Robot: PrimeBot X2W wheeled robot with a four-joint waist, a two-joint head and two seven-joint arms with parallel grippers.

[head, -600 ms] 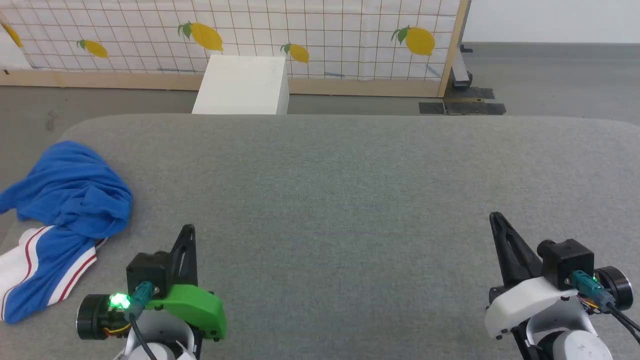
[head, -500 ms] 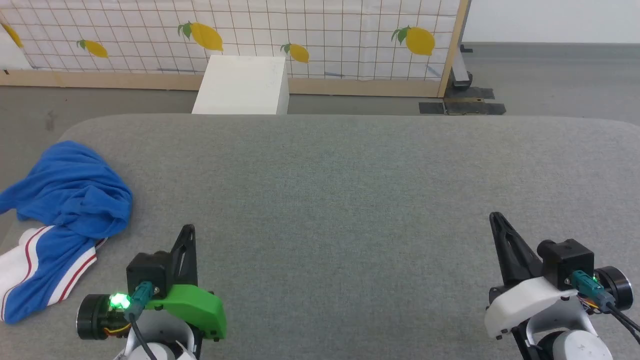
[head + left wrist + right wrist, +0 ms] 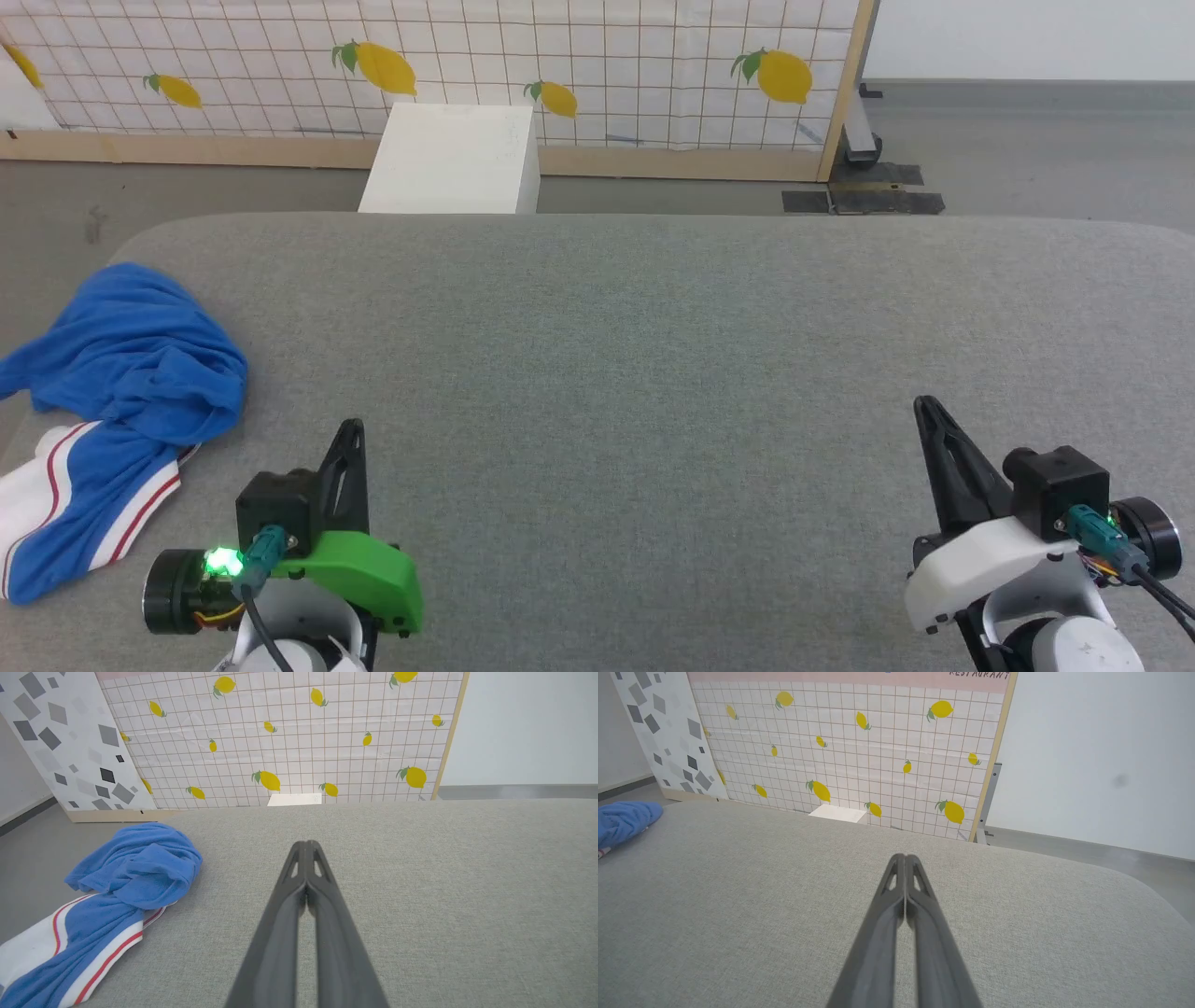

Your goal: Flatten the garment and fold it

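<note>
Progress: nothing done, as I judge it; the royal-blue soft jersey garment (image 3: pixel 121 373) with white, red-striped trim lies bunched; reaching, flattening and folding all left
Place: garment at the left edge of the grey fabric-covered pad (image 3: pixel 653 355)
Pincers: left gripper (image 3: pixel 349 439) and right gripper (image 3: pixel 930 415) both clenched, empty, near the front edge
Count: one garment; two grippers; one white box (image 3: pixel 453 159) beyond the far edge

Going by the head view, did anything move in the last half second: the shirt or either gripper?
Nothing visibly changed. The garment lies crumpled and untouched at the left edge of the grey surface. The left gripper and the right gripper stay shut and clear of it.
</note>
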